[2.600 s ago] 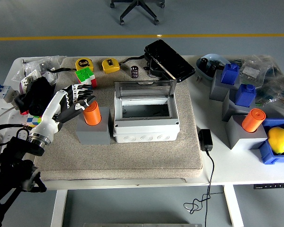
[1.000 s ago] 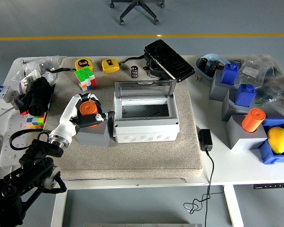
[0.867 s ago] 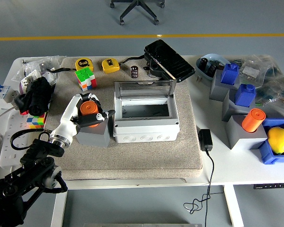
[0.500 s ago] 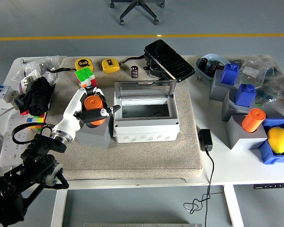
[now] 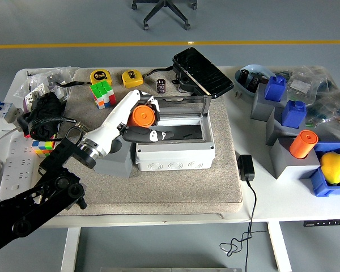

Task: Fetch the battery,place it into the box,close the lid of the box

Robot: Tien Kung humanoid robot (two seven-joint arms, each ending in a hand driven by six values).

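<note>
My left hand is shut on the orange cylindrical battery and holds it tilted over the left edge of the grey box. The box stands on the beige mat with its clear lid raised upright at the back. The grey holder block left of the box is partly hidden under my forearm. A second orange battery stands in a grey holder at the right. My right hand is out of view.
A Rubik's cube, two yellow tape measures and a small black capacitor lie behind the box. A black device leans at the back. Blue-topped blocks, a lemon in a blue bin and a black adapter sit right.
My left hand closed on the orange battery, lifted it out of the grey holder and carried it right, to the box's left edge.
</note>
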